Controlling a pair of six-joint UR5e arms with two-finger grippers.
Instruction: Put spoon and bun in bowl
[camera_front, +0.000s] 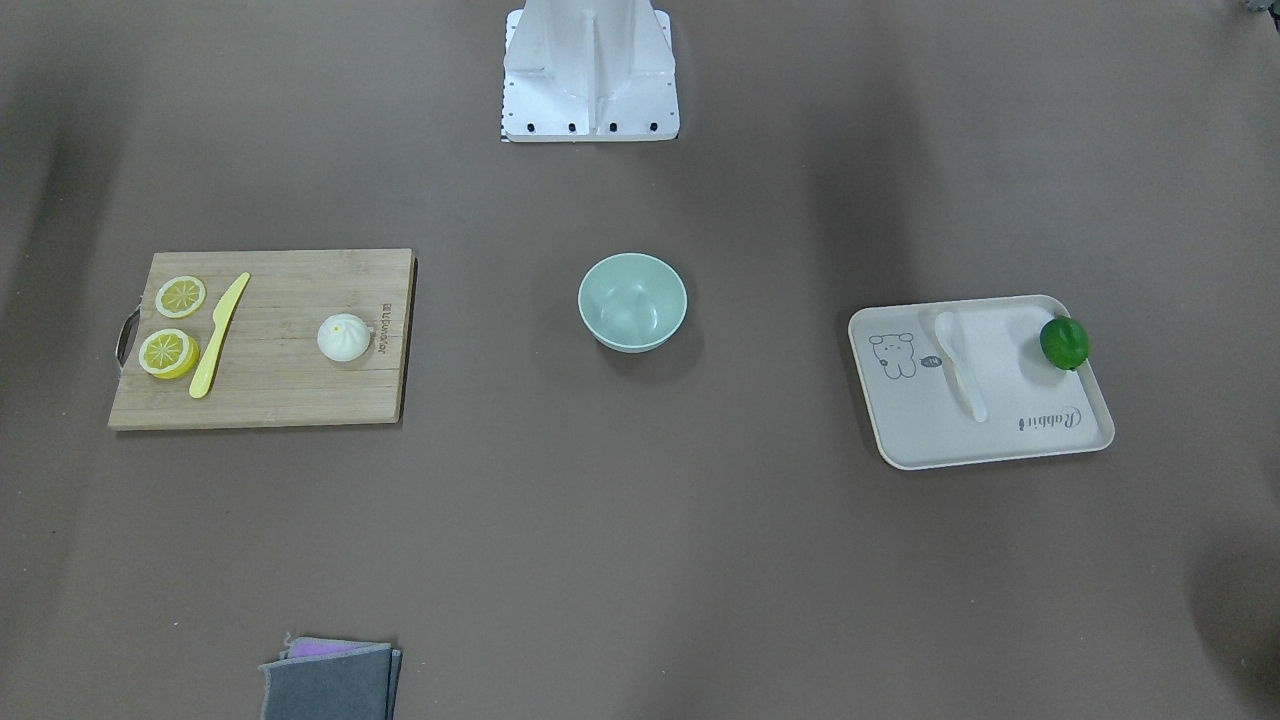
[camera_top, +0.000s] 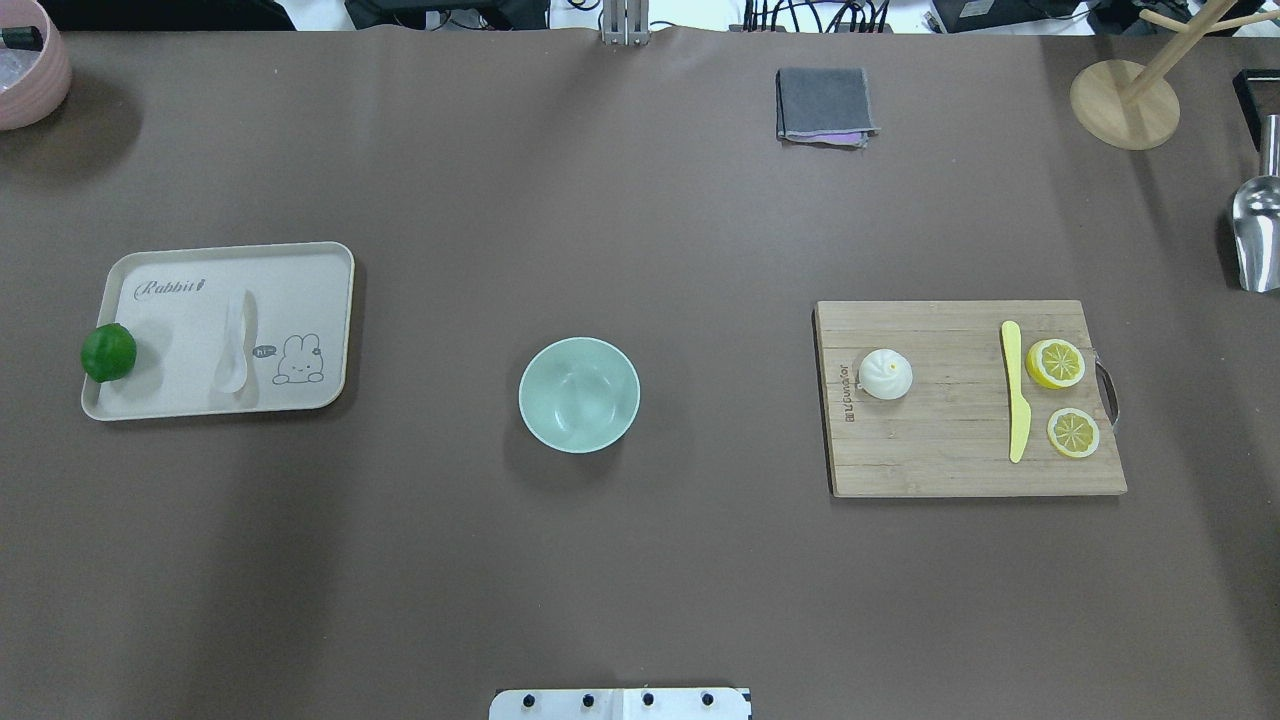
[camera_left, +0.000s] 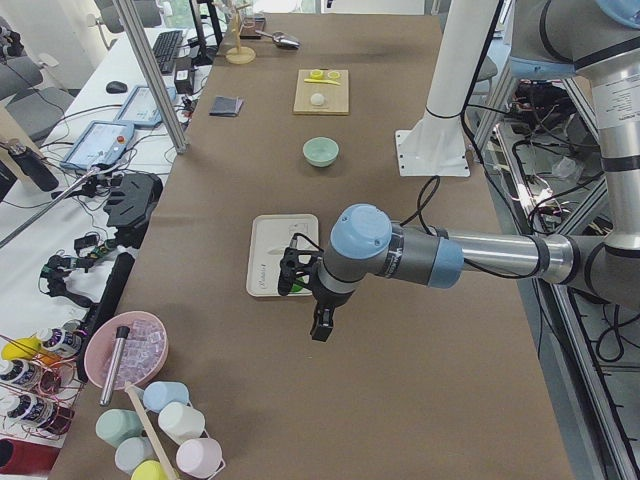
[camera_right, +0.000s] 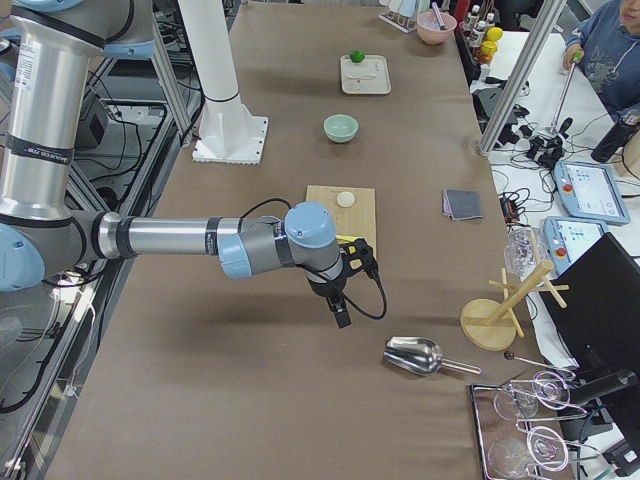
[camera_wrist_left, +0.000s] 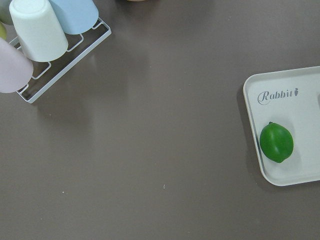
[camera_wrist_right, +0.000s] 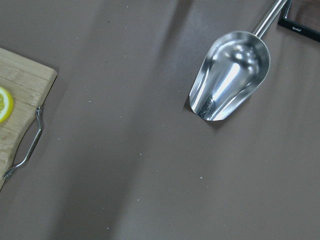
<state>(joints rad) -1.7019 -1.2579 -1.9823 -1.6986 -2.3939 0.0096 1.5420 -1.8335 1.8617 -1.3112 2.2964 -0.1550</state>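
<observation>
The white spoon (camera_front: 958, 362) lies on the beige tray (camera_front: 1000, 430), next to a green lime (camera_front: 1063, 342). The white bun (camera_front: 344, 337) sits on the wooden cutting board (camera_front: 290, 390). The mint-green bowl (camera_front: 632, 301) stands empty at the table's middle, between tray and board. My left gripper (camera_left: 320, 325) shows only in the exterior left view, hanging over bare table just past the tray's outer end. My right gripper (camera_right: 342, 315) shows only in the exterior right view, past the board's outer end. I cannot tell whether either is open or shut.
Two lemon slices (camera_top: 1055, 363) and a yellow knife (camera_top: 1016, 390) lie on the board. A metal scoop (camera_wrist_right: 229, 83) and a wooden stand (camera_top: 1124, 104) are at the right end, a folded grey cloth (camera_top: 822, 104) at the far edge, cups in a rack (camera_wrist_left: 37, 30) at the left end.
</observation>
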